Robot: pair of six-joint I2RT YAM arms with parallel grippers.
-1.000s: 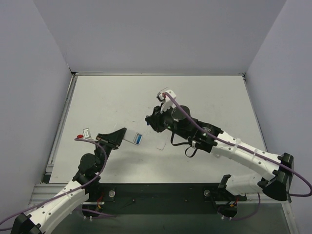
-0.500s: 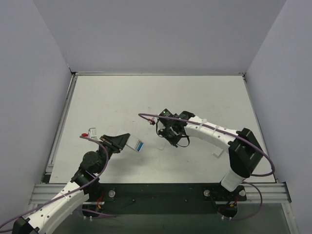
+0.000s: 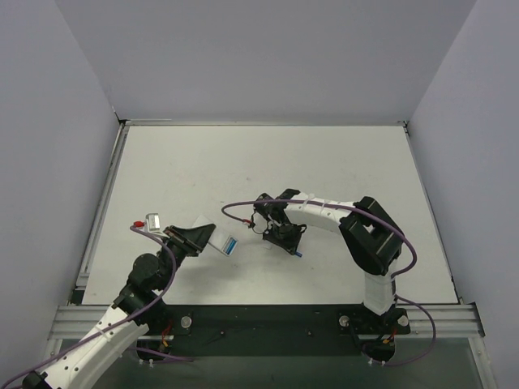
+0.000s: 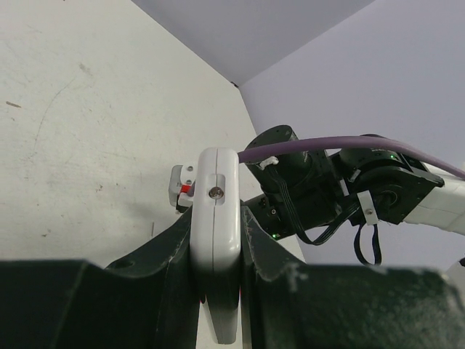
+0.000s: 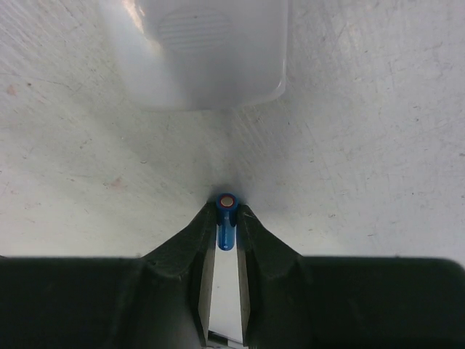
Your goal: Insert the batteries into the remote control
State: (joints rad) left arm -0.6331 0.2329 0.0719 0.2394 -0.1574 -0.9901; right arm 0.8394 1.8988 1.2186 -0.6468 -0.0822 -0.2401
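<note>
White matte table [image 3: 340, 162], its surface marked with faint scratches and small dark specks. A white plastic battery cover [image 5: 203, 51] with a ridged oval thumb grip lies flat on it. The scuffed tabletop spreads on every side of the cover. Well beyond the cover, pale grey walls border the table's left, far and right edges.

The remote control [image 3: 223, 241] is clamped edge-up between the fingers of the left gripper [image 4: 216, 240], above the near-left part of the table [image 3: 186, 170]. To its right and apart from it, one battery [image 5: 227, 225] is pinched in the right gripper [image 5: 227, 212], close to the table. A cover plate [image 5: 211, 58] lies flat just to the left of the battery.
</note>
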